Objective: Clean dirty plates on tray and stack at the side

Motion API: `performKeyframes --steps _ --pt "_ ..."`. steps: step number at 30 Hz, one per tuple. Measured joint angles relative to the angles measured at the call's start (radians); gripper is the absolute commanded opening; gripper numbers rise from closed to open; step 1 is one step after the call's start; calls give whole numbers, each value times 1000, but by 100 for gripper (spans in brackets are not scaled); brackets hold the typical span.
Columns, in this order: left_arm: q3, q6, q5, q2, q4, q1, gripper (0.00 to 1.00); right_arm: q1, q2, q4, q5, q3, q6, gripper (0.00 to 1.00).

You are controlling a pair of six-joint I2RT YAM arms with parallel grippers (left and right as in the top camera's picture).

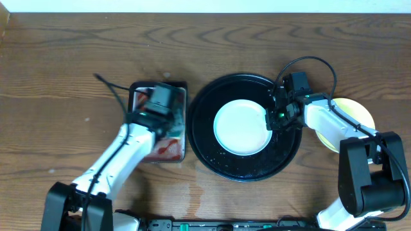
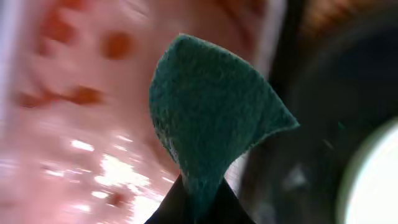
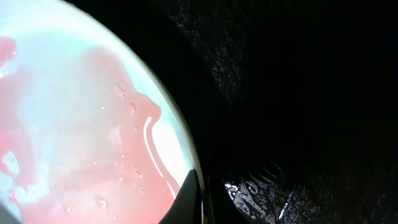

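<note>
Overhead view of a brown wooden table [image 1: 64,77]. At its centre, a large round glossy black tray with a raised rim [image 1: 244,168], beaded with water. Lying flat in the middle of that tray, one small round shallow pale aqua plate [image 1: 241,128]. Shown close up in the right wrist view with a thin, watery pink film of sauce spread across its face. Right gripper [image 1: 276,117] fully closed, tips resting at the plate's right-hand rim. Pinching the lip, not only touching it. Left of the black tray, a small rectangular sponge tray stained red [image 1: 170,151]. Above it, left gripper [image 1: 156,109] clamped on the top corner of a dark green fibrous scouring pad [image 2: 211,106], hanging down and folded into a soft peak. Right of the black tray, partly under the right arm, a small round yellow plate [image 1: 359,114] set aside on the table. Unclear whether anything lies beneath it. As a judgement: aqua plate probably light, rigid and hard, slick under the wet film, and likely to skate on the glossy tray when pushed. Best steadied or lifted by a pinch across the thin raised lip on the side nearest the right gripper, given a base lying flat with no gap underneath. Pad soft and floppy, so better pressed flat than used edge-on.
</note>
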Motion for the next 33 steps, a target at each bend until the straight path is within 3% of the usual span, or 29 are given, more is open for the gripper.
performKeyframes --steps 6,19,20,23,25,33 --pt "0 82 -7 0 0 129 7 3 -63 -1 13 -18 -2 1" --pt "-49 166 -7 78 112 164 9 22 -378 -35 342 -19 -5 1" --pt "-49 169 -7 83 116 164 14 38 -390 -34 377 -19 -9 1" --pt "-49 175 -7 90 118 164 45 93 -409 -29 473 -19 -27 1" --pt "-49 185 -7 90 119 164 57 137 -412 -27 538 -19 -42 1" --pt "-49 190 -8 90 112 164 77 294 -411 -22 762 -19 -77 1"
